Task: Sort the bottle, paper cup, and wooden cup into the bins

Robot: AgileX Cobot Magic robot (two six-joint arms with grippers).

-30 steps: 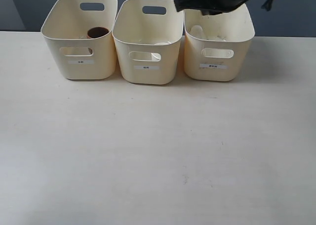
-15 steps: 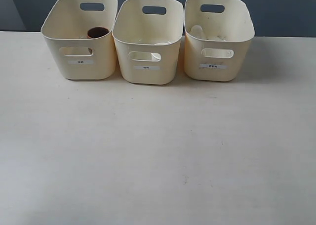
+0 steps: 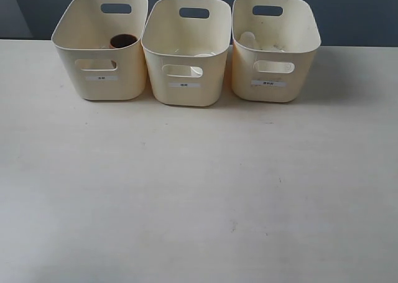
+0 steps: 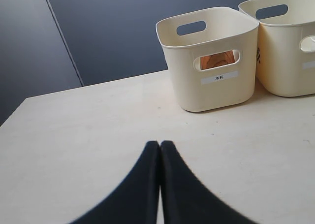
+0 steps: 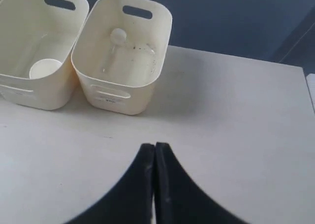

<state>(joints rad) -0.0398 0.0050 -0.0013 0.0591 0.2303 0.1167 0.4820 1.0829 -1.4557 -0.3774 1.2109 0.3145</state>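
Three cream bins stand in a row at the table's far edge. The left bin (image 3: 99,46) holds the wooden cup (image 3: 123,41), also glimpsed through the handle cutout (image 4: 217,60). Inside the middle bin (image 3: 185,53) lies the white paper cup (image 5: 45,68). The clear bottle (image 5: 118,49) lies in the right bin (image 3: 275,46), its white cap (image 3: 247,39) against the wall. My left gripper (image 4: 160,144) is shut and empty, over bare table in front of the left bin. My right gripper (image 5: 155,146) is shut and empty, short of the right bin. Neither gripper appears in the exterior view.
A dark blue-grey wall (image 3: 360,15) rises right behind the bins. The pale wooden table (image 3: 199,190) stretches wide in front of them. Each bin carries a small label (image 3: 268,83) on its front.
The right arm, which hung over the right bin a second ago, has drawn back out of the exterior view. The bins and their contents have not moved.
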